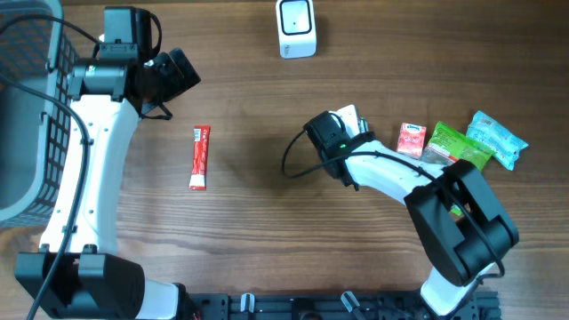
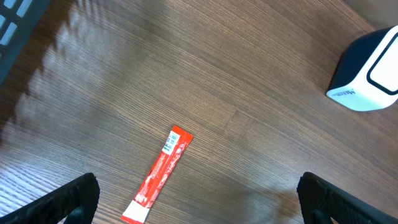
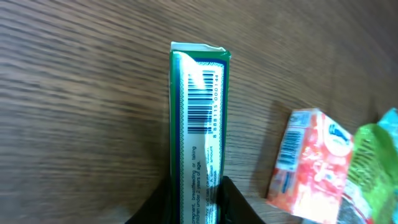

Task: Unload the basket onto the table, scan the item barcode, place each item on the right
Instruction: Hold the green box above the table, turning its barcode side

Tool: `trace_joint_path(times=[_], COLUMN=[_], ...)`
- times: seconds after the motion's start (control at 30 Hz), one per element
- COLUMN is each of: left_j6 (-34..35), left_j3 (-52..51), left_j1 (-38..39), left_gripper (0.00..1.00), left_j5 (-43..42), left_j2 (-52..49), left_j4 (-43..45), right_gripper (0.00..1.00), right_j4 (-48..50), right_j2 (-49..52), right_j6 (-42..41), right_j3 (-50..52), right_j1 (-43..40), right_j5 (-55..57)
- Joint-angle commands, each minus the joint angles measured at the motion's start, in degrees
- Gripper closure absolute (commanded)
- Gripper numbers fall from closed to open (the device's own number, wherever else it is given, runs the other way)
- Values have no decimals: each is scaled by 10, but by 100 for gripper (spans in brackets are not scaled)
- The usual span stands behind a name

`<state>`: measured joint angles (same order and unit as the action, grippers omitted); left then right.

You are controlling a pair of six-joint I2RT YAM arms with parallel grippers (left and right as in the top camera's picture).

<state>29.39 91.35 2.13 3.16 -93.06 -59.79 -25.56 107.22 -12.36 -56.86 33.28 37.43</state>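
My right gripper [image 3: 200, 200] is shut on a narrow green and white box [image 3: 200, 74], its fingers pinching the near end. The box's barcode [image 3: 198, 115] faces the right wrist camera. From overhead the box [image 1: 348, 116] sticks out of the right gripper [image 1: 338, 132] at table centre-right, below and to the right of the white scanner [image 1: 296, 27]. The scanner [image 2: 367, 71] stands at the table's far edge. My left gripper [image 2: 200, 202] is open and holds nothing. It hangs over a red sachet [image 2: 160, 174] lying flat on the wood, and overhead that gripper [image 1: 178, 76] is at the upper left.
A pink pack [image 1: 411, 140], a green pouch [image 1: 458, 145] and a teal packet [image 1: 498, 138] lie in a row right of the box. The pink pack [image 3: 311, 165] is close beside the held box. A grey basket [image 1: 27, 107] fills the left edge. The red sachet [image 1: 200, 157] lies left of centre.
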Motion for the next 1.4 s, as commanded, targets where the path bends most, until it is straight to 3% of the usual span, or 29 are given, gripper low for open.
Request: trace_joint_path(times=[0.0,0.2,0.3,0.47,0.87,0.97,1.03,1.1,1.23,1.37], left_j6=[-2,-2,-2,-2,-2,-2,-2,-2,-2,-2], left_j3=[-2,-2,-2,-2,-2,-2,-2,-2,-2,-2], left_j1=[-3,-3,-3,-3,-3,-3,-3,-3,-3,-3], left_gripper=[0,0,0,0,0,0,0,0,0,0], left_j5=[2,2,2,2,2,2,2,2,2,2], left_j2=[3,3,3,3,3,3,3,3,3,3], left_j4=[1,1,1,1,1,1,1,1,1,1], right_gripper=[74,73,86,87,83,77,57,49,47,41], right_j4=[2,0,-3,-3,44,52,56,57,55,52], right_j2=[-5,-5,-5,-5,80,87,87,87,85,43], right_j6=[-12,-12,-12,-11,65,79,79,79,78,78], right_j3=[2,2,2,2,2,2,2,2,-2,-16], right_j1=[19,53,76,92,84,84,84,85,85,78], right_j5=[-71,17,66,230,251,213,195,195,181,83])
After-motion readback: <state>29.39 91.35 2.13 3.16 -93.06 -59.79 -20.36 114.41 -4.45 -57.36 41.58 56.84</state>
